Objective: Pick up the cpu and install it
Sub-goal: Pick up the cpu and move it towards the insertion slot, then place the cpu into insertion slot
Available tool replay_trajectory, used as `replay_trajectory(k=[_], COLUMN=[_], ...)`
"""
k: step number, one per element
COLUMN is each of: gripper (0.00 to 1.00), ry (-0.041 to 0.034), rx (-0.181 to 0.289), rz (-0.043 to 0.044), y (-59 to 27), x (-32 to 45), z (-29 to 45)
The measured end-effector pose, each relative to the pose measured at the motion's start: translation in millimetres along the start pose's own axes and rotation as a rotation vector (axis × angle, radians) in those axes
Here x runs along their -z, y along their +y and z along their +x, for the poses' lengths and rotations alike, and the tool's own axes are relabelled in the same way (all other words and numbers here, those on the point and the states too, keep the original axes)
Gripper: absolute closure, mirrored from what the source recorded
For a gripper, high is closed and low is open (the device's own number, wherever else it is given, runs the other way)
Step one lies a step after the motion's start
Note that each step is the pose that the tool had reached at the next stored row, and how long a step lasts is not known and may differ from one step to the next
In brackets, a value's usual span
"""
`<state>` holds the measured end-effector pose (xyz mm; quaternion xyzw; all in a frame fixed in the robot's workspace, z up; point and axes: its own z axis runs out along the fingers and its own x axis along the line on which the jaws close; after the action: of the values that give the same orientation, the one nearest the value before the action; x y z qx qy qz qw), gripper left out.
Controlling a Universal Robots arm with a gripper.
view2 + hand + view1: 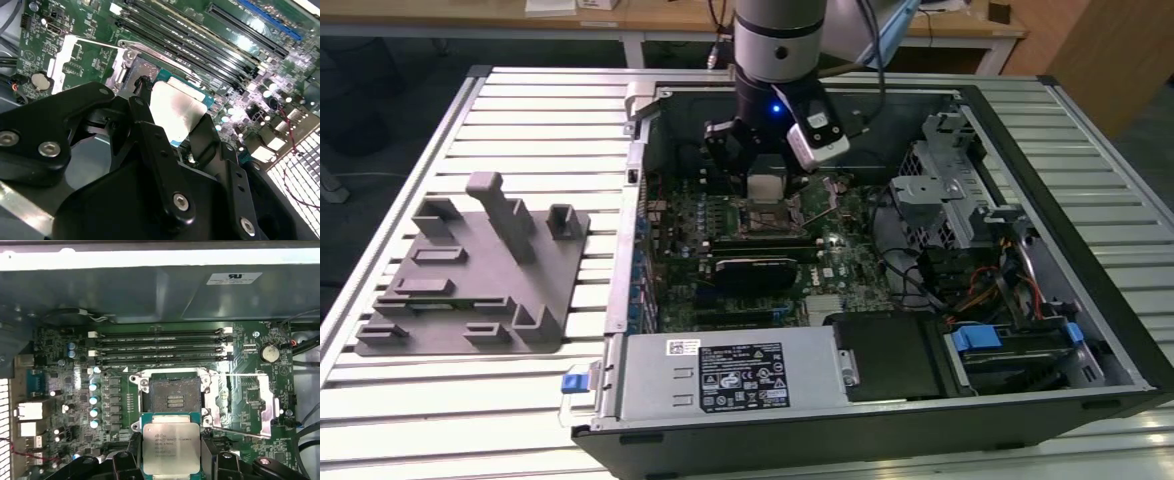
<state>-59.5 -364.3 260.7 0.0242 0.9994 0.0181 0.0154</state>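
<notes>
One arm. Exterior view: the gripper (765, 196) hangs inside the open computer case (921, 435) near its far wall, clamped on the cpu (766, 185) just above the motherboard socket (769, 217). A grey holder block (474, 270) lies well apart near the table's (520, 110) edge, at the exterior view's left.

Second wrist view: black fingers (145, 107) pinch opposite edges of the cpu (177, 110).

First wrist view: the cpu (171, 447) is held level, beside the open socket (172, 392).

Fine print on cpu (171, 447), power supply label (744, 377), case sticker (234, 278); none legible.
</notes>
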Motion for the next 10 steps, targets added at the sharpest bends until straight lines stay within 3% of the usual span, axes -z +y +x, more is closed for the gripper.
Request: replay_trajectory(k=[10], gripper=[0.45], ry=[0.0004], rx=[0.0], rz=[0.0002], y=[0.9], x=[-2.0], z=[-3.7])
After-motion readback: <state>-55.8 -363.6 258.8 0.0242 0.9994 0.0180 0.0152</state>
